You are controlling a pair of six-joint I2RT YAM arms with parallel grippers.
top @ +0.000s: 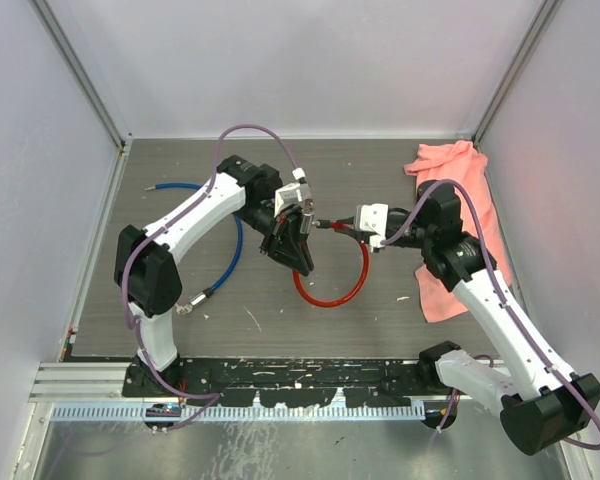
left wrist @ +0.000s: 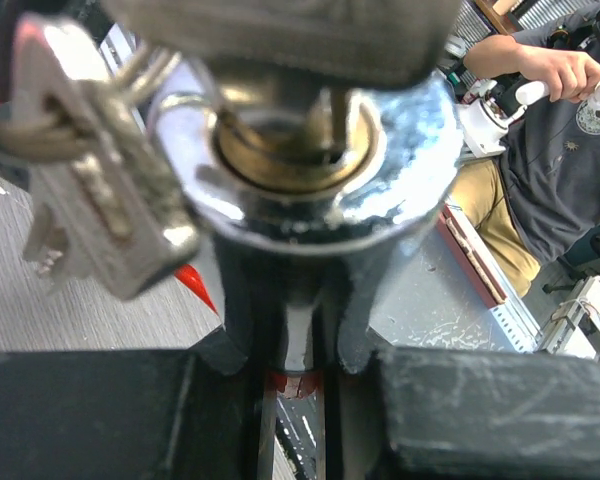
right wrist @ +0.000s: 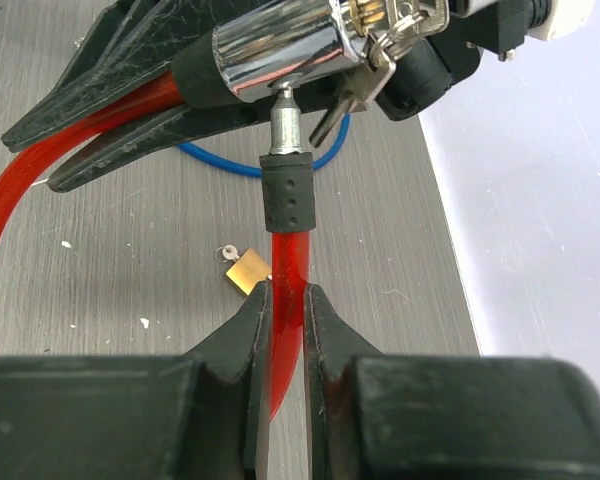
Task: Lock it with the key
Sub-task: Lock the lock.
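Right wrist: right gripper (right wrist: pixel 287 296) clamps red cable (right wrist: pixel 288 255), left gripper (left wrist: pixel 293 345) clamps lock cylinder (right wrist: pixel 280 55); seat pin (right wrist: pixel 285 118) squarely, fully.

Red cable lock (top: pixel 330 301) bars the middle, blue cable (top: pixel 238 245) left, cloth (top: pixel 450 165) right.

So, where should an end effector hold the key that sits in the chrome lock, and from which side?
Probably the flat head of the key, which sticks out of the chrome lock at its keyhole face. Approach along the cylinder's axis from that end and pinch the two broad sides, leaving out the spare key hanging beside.
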